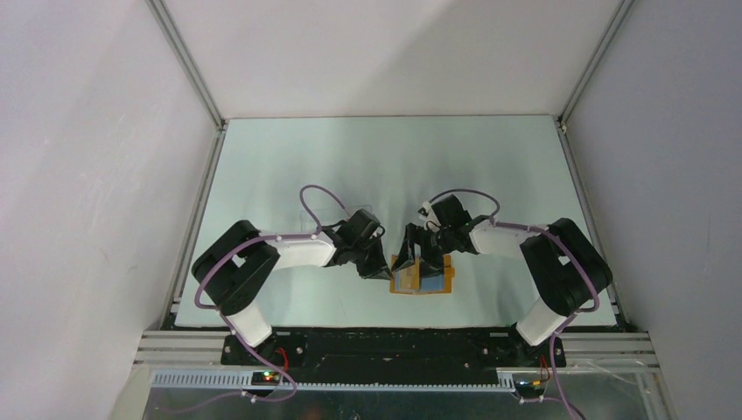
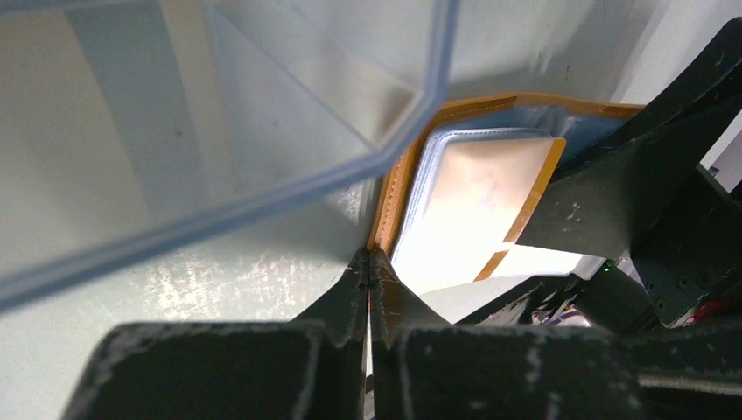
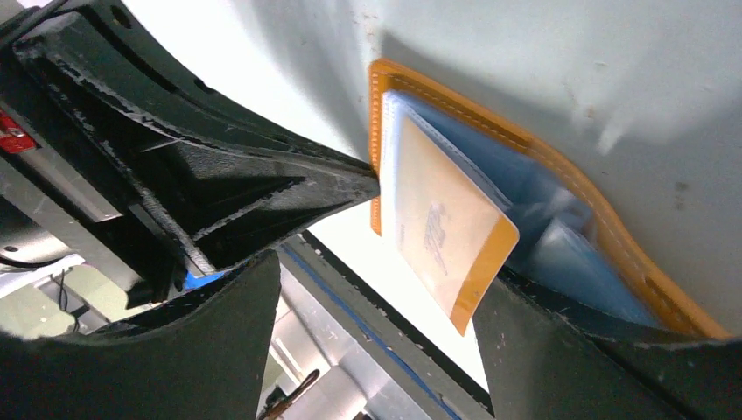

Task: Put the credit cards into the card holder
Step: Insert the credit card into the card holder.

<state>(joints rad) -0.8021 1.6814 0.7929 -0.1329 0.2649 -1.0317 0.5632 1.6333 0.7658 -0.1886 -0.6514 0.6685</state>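
Observation:
The card holder (image 1: pixel 442 282) lies open on the table between both arms, orange with blue inner panels. My left gripper (image 2: pixel 369 255) is shut, its tips pinching the holder's orange edge (image 2: pixel 395 188). A tan inner leaf with an orange edge and a pale mark stands up from the holder (image 3: pixel 376 114), one corner sticking out. My right gripper (image 3: pixel 376 280) is open around that leaf, and its right finger (image 3: pixel 560 350) is close to the leaf's free corner. The leaf also shows in the left wrist view (image 2: pixel 486 188). In the top view the leaf shows between the left gripper (image 1: pixel 378 267) and right gripper (image 1: pixel 418 254).
A clear plastic case (image 2: pixel 262 131) stands just beyond the left gripper, close to the holder's edge. The table's near edge lies a short way from the holder, and the arm bases (image 1: pixel 394 346) lie off to the left and right. White walls enclose the table on three sides.

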